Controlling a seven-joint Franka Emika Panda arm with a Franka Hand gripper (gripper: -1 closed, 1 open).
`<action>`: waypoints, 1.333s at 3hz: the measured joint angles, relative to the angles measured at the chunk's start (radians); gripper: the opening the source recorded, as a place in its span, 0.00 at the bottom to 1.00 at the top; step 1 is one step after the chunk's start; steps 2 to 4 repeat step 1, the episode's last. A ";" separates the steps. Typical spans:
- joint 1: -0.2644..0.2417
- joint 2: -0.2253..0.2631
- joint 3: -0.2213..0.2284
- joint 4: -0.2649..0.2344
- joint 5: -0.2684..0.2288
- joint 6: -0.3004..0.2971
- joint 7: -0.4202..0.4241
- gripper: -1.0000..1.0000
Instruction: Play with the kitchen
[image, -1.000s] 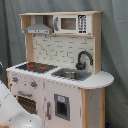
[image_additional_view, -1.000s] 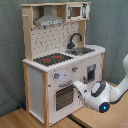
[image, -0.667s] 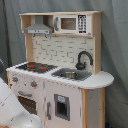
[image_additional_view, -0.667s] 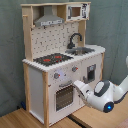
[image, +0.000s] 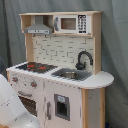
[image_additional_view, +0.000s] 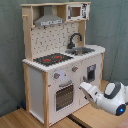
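The kitchen (image_additional_view: 62, 62) is standing on a light wooden floor (image_additional_view: 20, 120) before a grey curtain (image_additional_view: 10, 50), as the second exterior view is showing. Only this view is giving the gripper (image_additional_view: 86, 90): a white, rounded arm (image_additional_view: 111, 97) is reaching in from the second exterior view's right, its tip hanging just beside the oven door (image_additional_view: 63, 95), near the door's right edge (whether touching, I cannot tell, nor how wide the fingers are standing). The first exterior view is showing only a smooth white arm section (image: 15, 107) filling its lower left corner, in front of the cabinet. It is also showing more plainly the curved black faucet (image: 84, 59), steel sink (image: 70, 75), red-ringed stove (image: 35, 66), grey hood (image: 39, 27) and microwave (image: 74, 23).
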 joint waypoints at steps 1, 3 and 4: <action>0.046 0.010 -0.012 -0.025 -0.061 -0.058 -0.004 1.00; 0.046 0.010 -0.012 -0.025 -0.061 -0.058 -0.004 1.00; 0.046 0.010 -0.012 -0.025 -0.061 -0.058 -0.004 1.00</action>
